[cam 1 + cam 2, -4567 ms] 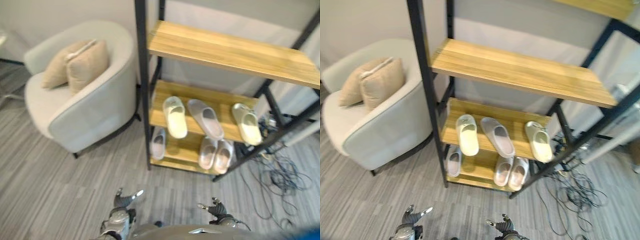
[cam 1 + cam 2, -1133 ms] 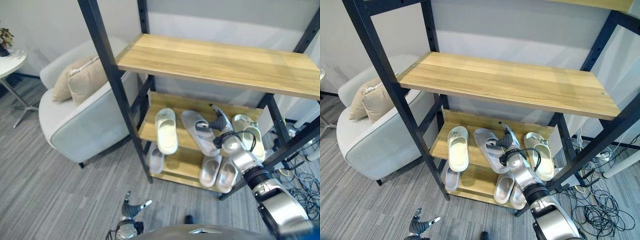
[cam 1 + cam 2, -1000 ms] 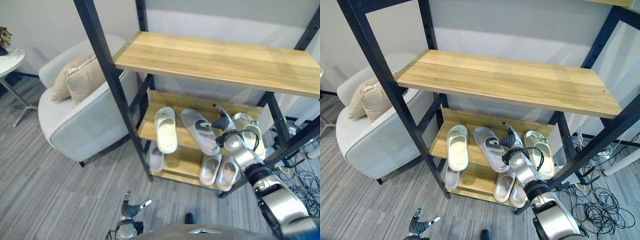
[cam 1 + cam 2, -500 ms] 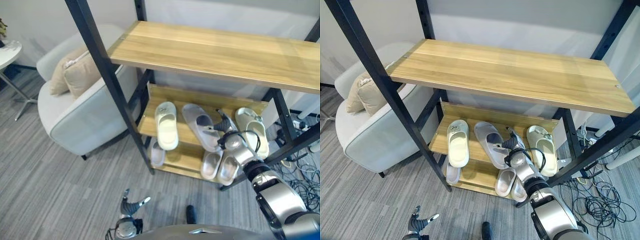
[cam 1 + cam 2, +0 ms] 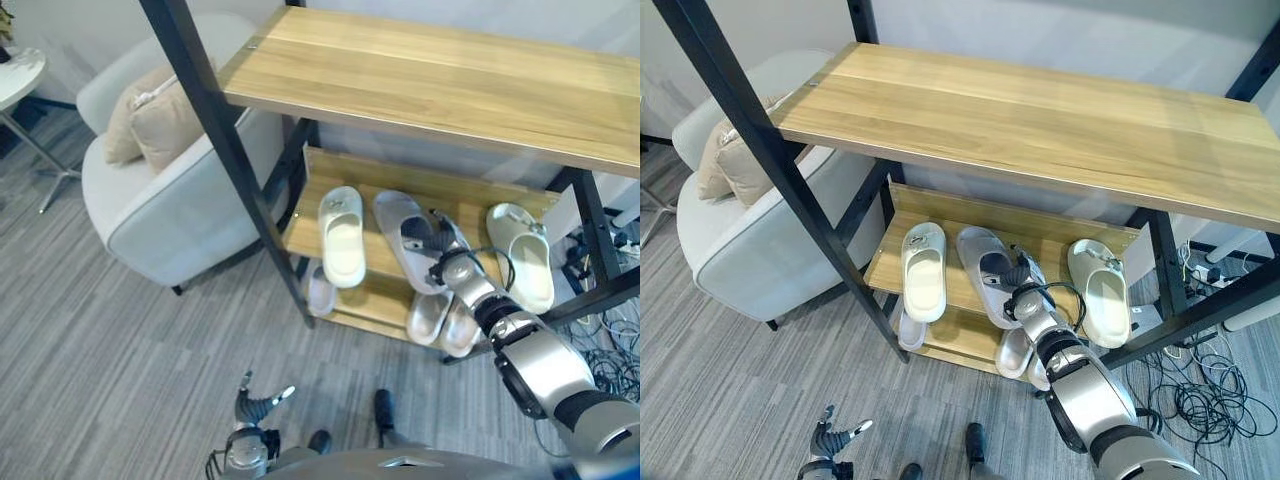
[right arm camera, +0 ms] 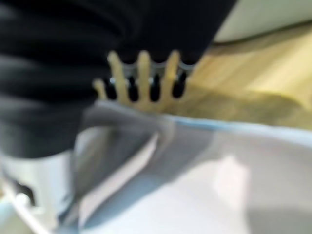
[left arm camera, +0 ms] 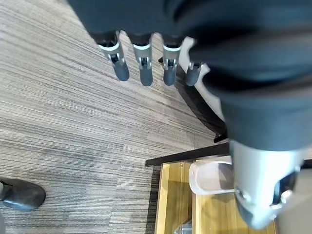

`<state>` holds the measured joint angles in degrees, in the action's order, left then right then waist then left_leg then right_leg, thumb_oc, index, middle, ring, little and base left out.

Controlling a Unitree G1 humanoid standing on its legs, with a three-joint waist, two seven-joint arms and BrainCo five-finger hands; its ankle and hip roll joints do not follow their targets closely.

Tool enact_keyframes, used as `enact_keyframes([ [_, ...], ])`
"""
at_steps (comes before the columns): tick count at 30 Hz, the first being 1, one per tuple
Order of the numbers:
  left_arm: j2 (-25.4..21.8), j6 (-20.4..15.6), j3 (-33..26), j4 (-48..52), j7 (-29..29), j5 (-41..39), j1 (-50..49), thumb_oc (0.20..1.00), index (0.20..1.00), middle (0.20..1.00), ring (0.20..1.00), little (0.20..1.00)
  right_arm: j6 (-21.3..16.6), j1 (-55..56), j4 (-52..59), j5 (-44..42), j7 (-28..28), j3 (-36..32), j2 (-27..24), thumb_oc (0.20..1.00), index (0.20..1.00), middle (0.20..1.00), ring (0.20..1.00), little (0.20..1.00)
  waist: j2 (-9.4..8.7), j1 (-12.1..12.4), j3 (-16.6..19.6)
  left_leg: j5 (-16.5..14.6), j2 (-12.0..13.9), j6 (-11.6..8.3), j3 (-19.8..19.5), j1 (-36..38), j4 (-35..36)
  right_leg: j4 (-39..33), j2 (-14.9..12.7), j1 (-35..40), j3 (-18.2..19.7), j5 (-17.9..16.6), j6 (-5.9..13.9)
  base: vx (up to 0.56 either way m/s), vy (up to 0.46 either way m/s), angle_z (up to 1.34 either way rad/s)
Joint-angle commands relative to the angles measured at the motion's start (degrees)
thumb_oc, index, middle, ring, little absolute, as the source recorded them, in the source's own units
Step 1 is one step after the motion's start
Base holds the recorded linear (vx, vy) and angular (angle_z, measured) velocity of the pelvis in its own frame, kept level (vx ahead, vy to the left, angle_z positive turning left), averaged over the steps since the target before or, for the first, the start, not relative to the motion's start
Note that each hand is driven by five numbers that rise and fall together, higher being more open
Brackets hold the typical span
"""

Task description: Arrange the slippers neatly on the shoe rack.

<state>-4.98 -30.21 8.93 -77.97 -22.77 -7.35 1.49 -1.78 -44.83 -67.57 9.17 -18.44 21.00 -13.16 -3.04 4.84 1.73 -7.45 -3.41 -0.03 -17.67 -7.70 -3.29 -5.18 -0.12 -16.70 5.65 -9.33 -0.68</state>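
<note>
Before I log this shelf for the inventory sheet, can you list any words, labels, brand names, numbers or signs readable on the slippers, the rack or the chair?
None can be read.
Grey slipper under the right robot hand: a dark mark on the strap, too small to read.
Cream slippers, shoe rack, armchair: no text visible.

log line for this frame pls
right hand: on grey slipper, middle shelf, grip unclear | left hand: idle, low, open | cream slippers flank it
</note>
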Motion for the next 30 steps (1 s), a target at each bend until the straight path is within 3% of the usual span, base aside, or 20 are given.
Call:
enact_keyframes([
  [1,4.7,-1.0,1.1,-4.4,-0.4,-0.2,2.0,1.0,1.0,1.0,1.0,1.0,-4.7,-9.9,-4.9,-1.0,-3.7,-2.3,-0.2,1.0,1.0,1.0,1.0,1.0,0.33,1.8,-2.7,11.0,1.9,-2.93,-1.1,-1.8,8.3,0.2,0.6,8.2,-2.9,6.4,0.84,0.0,0.0,0.0],
  [5,5.0,-1.3,1.3,-4.5,-0.6,-0.4,2.3,1.0,1.0,1.0,1.0,1.0,-6.6,-12.7,-9.9,-1.4,-5.9,-2.1,0.3,1.0,1.0,1.0,1.0,1.0,0.33,2.1,-3.1,11.2,1.8,-2.96,-1.2,-2.3,8.3,0.2,0.6,7.9,-2.9,6.4,0.9,0.0,0.0,0.0],
  [6,5.0,-1.4,1.4,-4.6,-0.7,-0.2,2.6,1.0,1.0,1.0,1.0,1.0,-6.9,-13.8,-12.2,-1.4,-6.6,-1.9,0.2,0.62,0.62,0.62,0.62,0.62,0.33,2.4,-3.2,11.2,1.7,-2.99,-1.3,-2.5,8.3,0.2,0.5,7.8,-3.1,6.4,0.98,0.01,0.014,0.04],
  [8,5.0,-1.4,1.4,-4.6,-0.8,-0.1,2.6,1.0,1.0,1.0,1.0,1.0,-7.1,-14.3,-13.1,-1.5,-6.9,-2.0,0.2,0.244,0.244,0.244,0.244,0.244,0.34,2.4,-3.2,11.3,1.7,-2.98,-1.4,-2.6,8.3,0.2,0.5,7.8,-3.1,6.5,0.98,0.01,0.012,0.05],
  [9,5.1,-1.4,1.4,-4.8,-0.8,-0.1,2.6,1.0,1.0,1.0,1.0,1.0,-7.4,-14.1,-14.7,-1.3,-7.5,-2.0,0.2,0.2,0.2,0.2,0.2,0.2,0.37,2.6,-3.2,11.3,1.6,-2.95,-1.5,-2.5,8.3,0.2,0.5,7.9,-3.1,6.5,1.01,0.02,0.008,0.05],
  [17,5.5,-1.6,1.5,-4.7,0.3,-0.7,3.0,1.0,1.0,1.0,1.0,1.0,-8.7,-13.6,-19.3,-1.4,-9.3,-2.5,0.7,0.2,0.2,0.2,0.2,0.2,0.38,3.3,-3.5,11.3,1.5,-2.97,-1.9,-2.5,8.3,0.2,0.5,8.3,-3.3,6.9,1.2,0.0,0.002,0.01],
  [18,5.9,-0.8,1.4,-4.6,2.6,-2.3,3.0,1.0,1.0,1.0,1.0,1.0,-8.8,-13.3,-19.3,-1.1,-9.8,-2.3,0.9,0.2,0.2,0.2,0.2,0.2,0.42,3.2,-3.5,11.3,1.6,-2.97,-1.8,-2.4,8.3,0.2,0.5,8.3,-3.2,6.9,1.21,0.0,0.0,0.0],
  [23,6.5,0.3,1.7,-4.7,2.4,-2.1,4.3,1.0,1.0,1.0,1.0,1.0,-12.5,-10.2,-19.9,2.8,-22.5,-3.2,0.5,0.2,0.2,0.2,0.2,0.2,0.78,2.8,-3.7,11.2,1.7,-2.95,-1.1,-2.1,8.3,0.2,0.5,8.6,-2.6,6.8,1.38,0.0,0.004,0.01],
  [25,6.4,0.4,1.5,-4.9,2.3,-2.2,4.5,1.0,1.0,1.0,1.0,1.0,-13.2,-9.6,-19.7,2.9,-23.7,-3.4,0.6,0.2,0.2,0.2,0.2,0.2,0.87,2.7,-3.8,11.2,1.7,-2.96,-1.0,-2.0,8.3,0.2,0.6,8.7,-2.5,6.8,1.36,0.0,0.0,0.0],
  [28,6.3,0.4,0.5,-5.2,1.5,-2.4,5.1,1.0,1.0,1.0,1.0,1.0,-15.8,-4.5,-14.6,2.4,-25.4,-5.4,0.0,0.2,0.2,0.2,0.2,0.2,1.07,2.2,-3.8,11.0,1.9,-2.92,-0.5,-1.5,8.3,0.2,0.6,8.9,-2.1,6.8,1.41,0.0,0.008,-0.01],
  [30,5.9,-0.6,-0.6,-3.8,0.9,-2.8,5.0,1.0,1.0,1.0,1.0,1.0,-16.7,3.0,-3.2,3.8,-27.9,-7.3,-1.4,0.2,0.2,0.2,0.2,0.2,1.2,1.5,-3.8,10.8,2.0,-2.89,0.0,-0.8,8.3,0.2,0.6,9.4,-1.7,6.8,1.49,0.0,0.0,0.0],
])
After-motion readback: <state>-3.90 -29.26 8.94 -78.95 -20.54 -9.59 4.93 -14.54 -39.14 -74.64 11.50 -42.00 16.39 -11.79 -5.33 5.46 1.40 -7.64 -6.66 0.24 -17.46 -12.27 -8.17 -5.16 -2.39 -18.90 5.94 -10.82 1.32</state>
